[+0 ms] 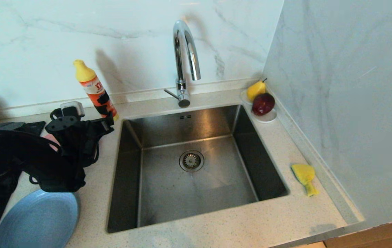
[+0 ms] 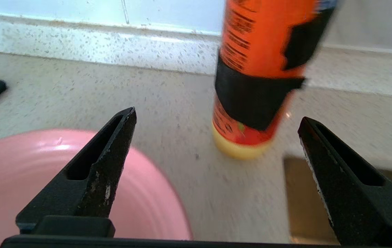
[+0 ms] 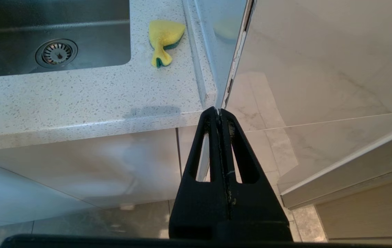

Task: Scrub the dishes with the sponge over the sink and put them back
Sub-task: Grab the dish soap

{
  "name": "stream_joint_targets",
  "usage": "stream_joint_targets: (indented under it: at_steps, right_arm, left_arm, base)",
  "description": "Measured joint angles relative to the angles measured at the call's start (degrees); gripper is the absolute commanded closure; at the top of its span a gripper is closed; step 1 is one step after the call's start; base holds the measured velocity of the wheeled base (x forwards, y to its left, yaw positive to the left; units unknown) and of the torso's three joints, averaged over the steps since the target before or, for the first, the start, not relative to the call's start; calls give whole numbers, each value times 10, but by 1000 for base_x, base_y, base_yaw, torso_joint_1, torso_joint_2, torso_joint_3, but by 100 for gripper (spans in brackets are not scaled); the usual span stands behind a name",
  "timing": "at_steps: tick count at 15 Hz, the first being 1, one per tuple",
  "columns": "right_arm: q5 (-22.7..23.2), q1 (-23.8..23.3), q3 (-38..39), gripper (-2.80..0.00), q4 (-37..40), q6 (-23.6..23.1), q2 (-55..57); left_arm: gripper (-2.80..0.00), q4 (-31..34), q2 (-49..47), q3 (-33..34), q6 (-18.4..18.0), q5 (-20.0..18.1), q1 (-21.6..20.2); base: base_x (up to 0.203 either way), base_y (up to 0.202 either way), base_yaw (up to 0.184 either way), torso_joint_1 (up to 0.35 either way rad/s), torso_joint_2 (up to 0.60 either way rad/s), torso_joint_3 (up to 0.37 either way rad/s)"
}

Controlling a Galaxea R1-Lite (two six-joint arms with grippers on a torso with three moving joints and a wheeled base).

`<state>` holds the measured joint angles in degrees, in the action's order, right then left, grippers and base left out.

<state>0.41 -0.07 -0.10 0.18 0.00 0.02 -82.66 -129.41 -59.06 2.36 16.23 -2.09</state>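
Observation:
My left gripper (image 1: 108, 123) hangs open and empty over the counter left of the sink (image 1: 147, 193), just in front of the orange bottle. In the left wrist view the left gripper (image 2: 217, 116) has its jaws wide apart, with the pink plate (image 2: 9, 172) under one finger and a corner of the sink (image 2: 302, 199) by the other. The pink plate (image 1: 51, 141) is mostly hidden under the arm. A light blue plate (image 1: 37, 217) lies at the counter's near left. The yellow sponge (image 1: 304, 175) (image 3: 164, 38) lies right of the sink. My right gripper (image 3: 219, 110) is parked shut just off and above the counter's right corner.
An orange bottle with a yellow cap (image 1: 96, 89) (image 2: 261, 62) stands at the sink's back left corner. The chrome tap (image 1: 185, 62) rises behind the basin. A pear (image 1: 256, 90) and a red apple (image 1: 263, 103) sit on a white saucer (image 1: 270, 118) by the right wall. A black flat thing (image 1: 33, 127) lies far left.

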Motion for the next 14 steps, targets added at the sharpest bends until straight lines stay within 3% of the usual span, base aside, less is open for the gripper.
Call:
stream_joint_targets:
  at_steps: [14]
  right_arm:
    - [0,0,0,0,0,0,0]
  left_arm:
    - [-280,75,-59,-169,-6,7,-1]
  base:
    - [0,0,0,0,0,0]
